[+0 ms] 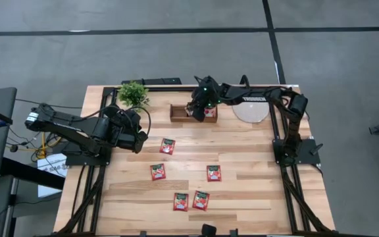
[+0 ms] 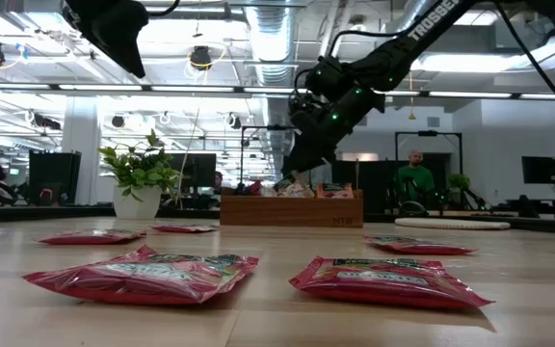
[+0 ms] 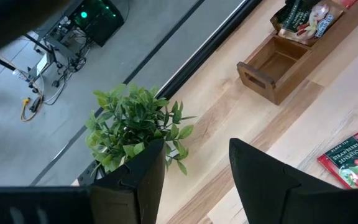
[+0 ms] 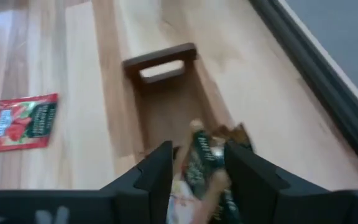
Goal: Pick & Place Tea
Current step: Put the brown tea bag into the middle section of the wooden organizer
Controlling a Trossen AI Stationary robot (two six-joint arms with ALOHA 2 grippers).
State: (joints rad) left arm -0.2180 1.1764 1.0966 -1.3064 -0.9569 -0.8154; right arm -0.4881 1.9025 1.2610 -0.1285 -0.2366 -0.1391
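Observation:
Several red strawberry tea packets lie flat on the wooden table (image 1: 242,191), among them one (image 1: 168,146) near the left arm and two (image 1: 180,201) (image 1: 201,200) at the near edge. A dark wooden tray (image 1: 184,113) sits at the far side with packets (image 2: 340,191) in its right part. My right gripper (image 1: 199,108) (image 4: 199,165) hangs over the tray's middle, pointing down, closing on a tea packet (image 4: 202,155). My left gripper (image 3: 197,168) is open and waits above the table's left side, near a potted plant (image 3: 132,127). My right gripper's two fingers stand apart at a tea packet, coming from above and pointing down. The packet's upper end (image 4: 199,134) sticks out past the fingertips, over the tray's inside. The blur hides whether its lower end touches the packets in the tray.
A small potted plant (image 1: 133,94) stands at the far left corner. A round white plate (image 1: 251,109) lies right of the tray. The tray's left compartment (image 3: 277,64) is bare wood. Open table lies between the scattered packets.

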